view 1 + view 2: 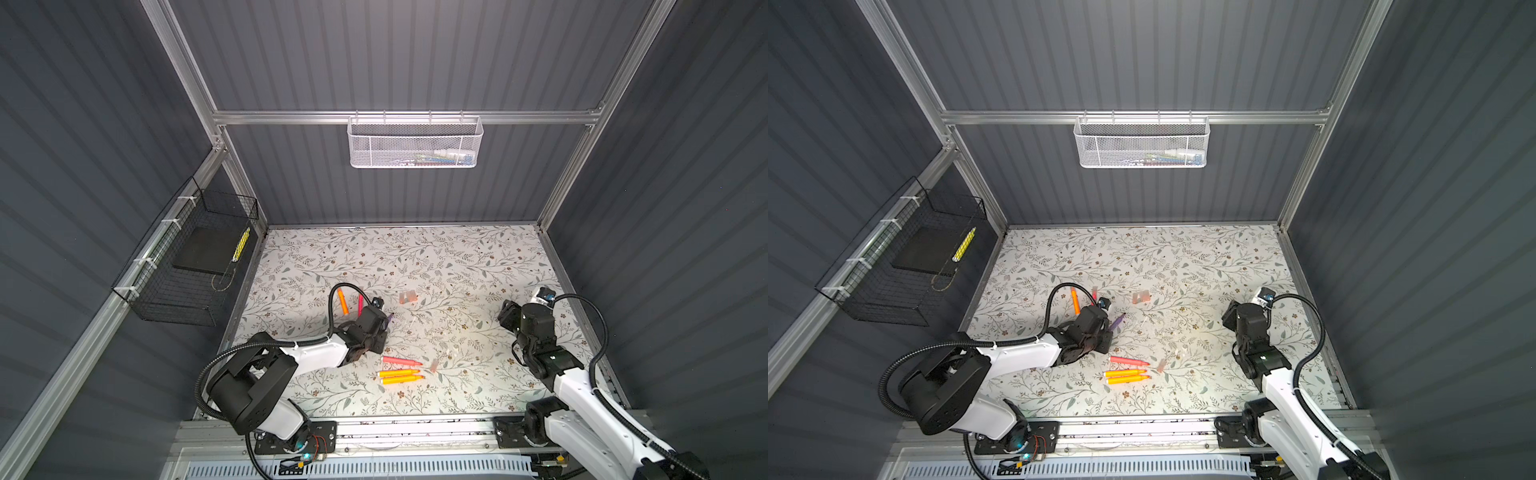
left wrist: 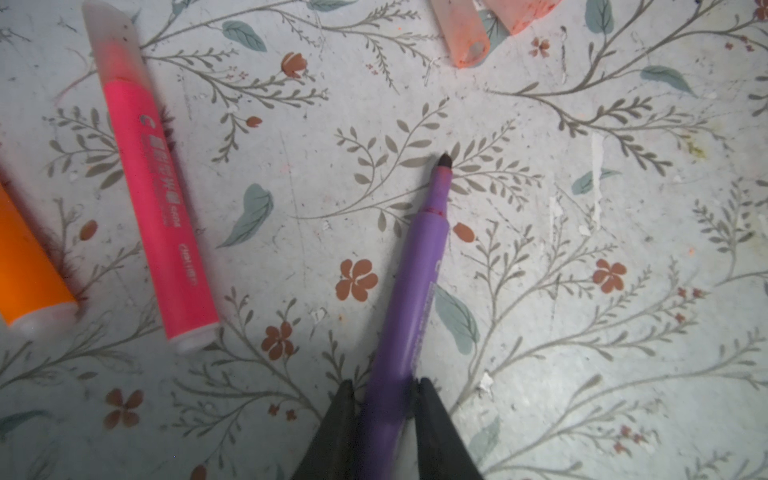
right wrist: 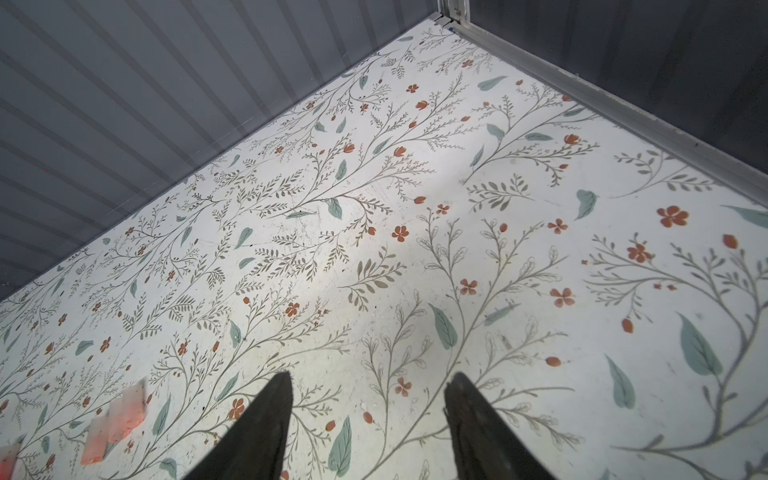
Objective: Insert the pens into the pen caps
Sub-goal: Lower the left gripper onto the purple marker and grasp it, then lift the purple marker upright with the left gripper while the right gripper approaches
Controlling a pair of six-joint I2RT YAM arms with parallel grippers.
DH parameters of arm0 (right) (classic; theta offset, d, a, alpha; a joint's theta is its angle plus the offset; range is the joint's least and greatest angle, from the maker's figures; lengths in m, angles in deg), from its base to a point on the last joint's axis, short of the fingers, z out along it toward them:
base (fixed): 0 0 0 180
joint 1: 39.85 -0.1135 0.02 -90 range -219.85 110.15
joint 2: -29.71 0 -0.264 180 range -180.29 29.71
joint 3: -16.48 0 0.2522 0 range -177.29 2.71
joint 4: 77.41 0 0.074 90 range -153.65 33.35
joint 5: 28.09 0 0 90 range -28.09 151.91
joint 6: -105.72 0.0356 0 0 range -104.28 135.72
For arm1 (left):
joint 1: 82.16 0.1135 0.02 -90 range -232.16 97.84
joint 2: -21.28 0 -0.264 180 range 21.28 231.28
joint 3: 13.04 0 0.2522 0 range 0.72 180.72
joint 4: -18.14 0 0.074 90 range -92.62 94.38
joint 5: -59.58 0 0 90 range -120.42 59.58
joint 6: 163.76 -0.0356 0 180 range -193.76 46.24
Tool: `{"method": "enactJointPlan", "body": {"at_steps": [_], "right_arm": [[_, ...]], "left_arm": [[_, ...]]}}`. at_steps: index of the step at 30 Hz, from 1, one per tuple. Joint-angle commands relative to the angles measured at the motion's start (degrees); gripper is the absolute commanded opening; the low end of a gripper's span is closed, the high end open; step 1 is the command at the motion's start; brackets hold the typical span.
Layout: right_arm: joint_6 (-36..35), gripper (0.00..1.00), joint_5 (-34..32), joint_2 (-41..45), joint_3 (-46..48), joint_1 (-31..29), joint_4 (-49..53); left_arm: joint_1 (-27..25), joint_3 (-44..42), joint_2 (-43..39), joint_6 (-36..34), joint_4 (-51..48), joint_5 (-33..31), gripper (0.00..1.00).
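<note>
Left tool (image 2: 385, 388) is about to pinch the purple pen (image 2: 415, 282) at its rear end, 1 dark finger on each side of the barrel. The dark felt nib points away, bare. A rear grip would likely keep the nib end free to slide into a cap. Cannot tell whether the pen is lifted or resting on the tabletop (image 1: 457, 257).

The purple pen is left of centre at mid depth in both top views. 2 loose caps (image 1: 407, 297) lie side by side just far-right of it, the probable target. Another cap (image 1: 434, 365) lies nearer, just right of a row of 3 pens (image 1: 399, 372): 1 pink, 2 orange, parallel, nibs pointing right, uncapped.

Just left of the purple pen lie a pink pen (image 2: 158, 208), which has a frosted cap on its far end and looks done, and an orange pen (image 2: 25, 270), whose far end is out of the wrist view.

Right tool (image 3: 370, 380) has its jaws spread and empty, hovering at the right side, well apart from the pens; likely waiting to take a cap.

Pens are thick, round, smooth plastic with printed barrels and white butt ends. Caps are thin translucent tubes, orange-tinted, open at 1 end. The tabletop is a floral printed sheet, scuffed and flaked.
</note>
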Motion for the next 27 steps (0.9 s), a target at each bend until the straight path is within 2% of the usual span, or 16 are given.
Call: {"method": "enactJointPlan", "body": {"at_steps": [1,5,8,11,13,17,20,24,27], "right_arm": [[-0.6,0.62,0.3,0.1,0.3,0.3,-0.2],[-0.5,0.62,0.3,0.3,0.5,0.3,-0.3],[-0.6,0.62,0.3,0.1,0.3,0.3,-0.3],[-0.6,0.61,0.3,-0.1,0.2,0.3,-0.2],[-0.6,0.62,0.4,0.2,0.3,0.3,-0.2],[-0.4,0.61,0.3,0.6,0.5,0.3,-0.1],[0.5,0.57,1.3,1.9,-0.3,0.2,2.6],[5.3,0.54,8.4,8.9,-0.5,-0.3,6.2],[9.3,0.54,13.2,15.0,0.4,-3.3,5.2]], "left_arm": [[-0.4,1.1,0.6,-0.7,-0.7,0.5,0.25],[-0.4,2.0,1.4,-0.7,-1.3,0.3,0.24],[-0.6,2.6,2.2,-0.8,-2.0,0.3,0.3],[-0.7,2.3,2.5,-0.8,-1.4,0.1,0.31],[-0.7,2.7,2.7,-0.9,-1.7,0.1,0.27],[-0.6,2.8,2.6,-1.0,-1.5,0.4,0.13],[-0.7,2.0,1.6,-1.1,-0.3,1.3,0.11],[-0.7,2.7,-0.3,-1.1,-0.7,1.9,0.09],[-0.7,3.6,-1.6,-1.3,-0.4,2.9,0.06]]}}
